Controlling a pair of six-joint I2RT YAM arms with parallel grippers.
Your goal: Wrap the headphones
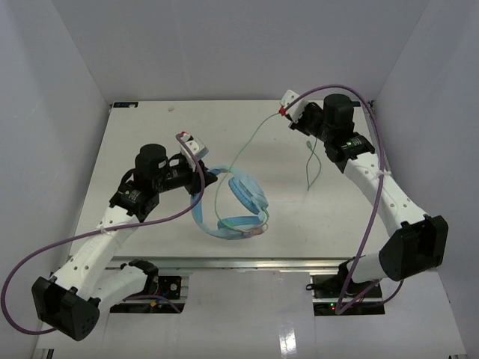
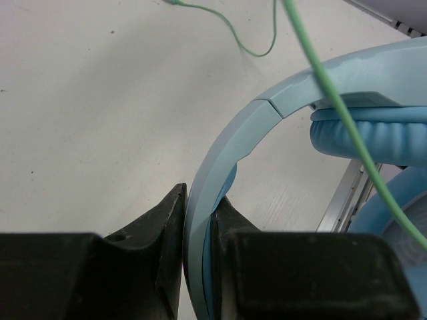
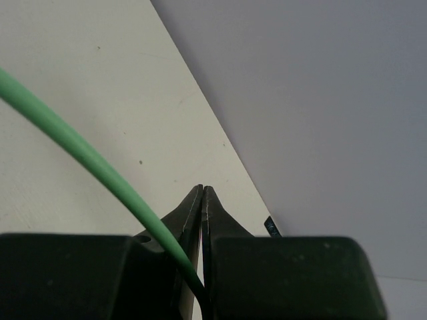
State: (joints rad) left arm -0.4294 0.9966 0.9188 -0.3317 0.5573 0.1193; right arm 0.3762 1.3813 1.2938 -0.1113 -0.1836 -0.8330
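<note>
The light blue headphones (image 1: 238, 200) are held up above the middle front of the table, ear cups toward the right. My left gripper (image 1: 196, 173) is shut on the headband (image 2: 220, 153); an ear cup (image 2: 373, 133) shows to the right in the left wrist view. My right gripper (image 1: 287, 114) is raised at the back right and shut on the pale green cable (image 1: 251, 142), which runs in a slack curve from the headphones up to it. The cable (image 3: 87, 157) enters between the closed jaws in the right wrist view. A loose end of the cable (image 1: 313, 166) hangs below the right gripper.
The white table (image 1: 150, 134) has a metal rail along its right edge (image 1: 380, 157) and front edge. Thick purple robot cables (image 1: 45, 247) loop beside both arms. Grey walls enclose the back and sides.
</note>
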